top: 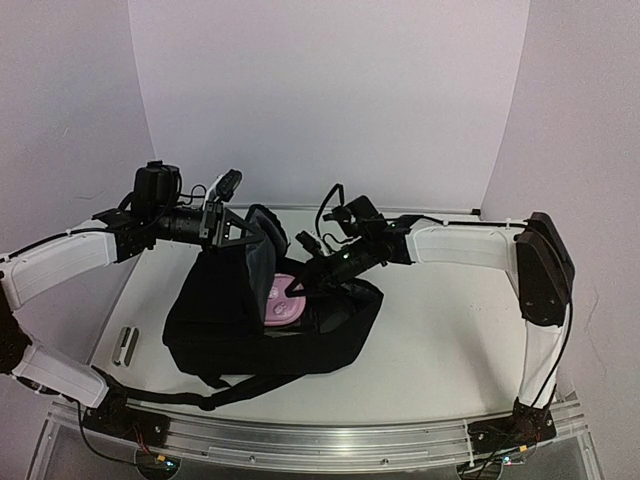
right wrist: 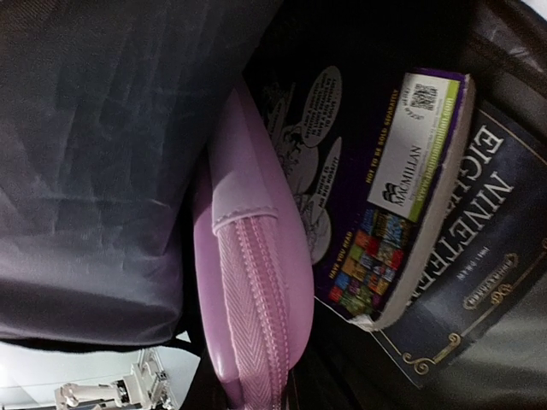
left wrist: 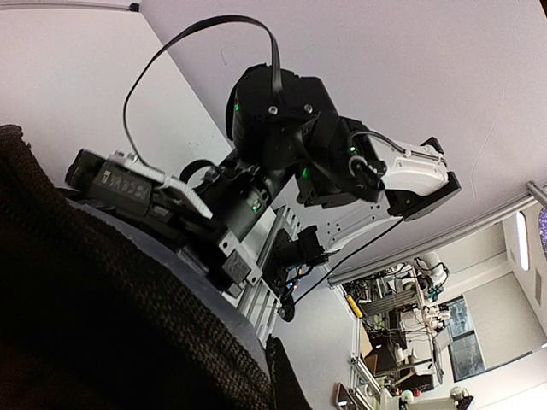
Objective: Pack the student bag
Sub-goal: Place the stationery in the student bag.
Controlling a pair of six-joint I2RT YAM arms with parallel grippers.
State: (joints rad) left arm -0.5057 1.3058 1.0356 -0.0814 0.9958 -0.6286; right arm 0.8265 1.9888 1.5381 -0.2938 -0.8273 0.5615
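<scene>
The student bag (top: 230, 330), a big black backpack, lies in the middle of the table with its mouth facing up. My left gripper (top: 232, 232) is shut on the bag's upper flap and holds it raised. Black woven bag fabric (left wrist: 85, 325) fills the lower left of the left wrist view. My right gripper (top: 298, 288) is at the bag's mouth, shut on a pink zip case (top: 280, 308) that stands partly inside. In the right wrist view the pink case (right wrist: 256, 282) sits between the grey lining (right wrist: 94, 154) and a purple paperback (right wrist: 385, 196) lying on a dark blue book (right wrist: 479, 256).
A small grey flat object (top: 126, 343) lies on the table left of the bag. A black shoulder strap (top: 200, 398) trails toward the front metal rail (top: 320, 440). White walls enclose the table on three sides. The right arm (left wrist: 291, 128) shows in the left wrist view.
</scene>
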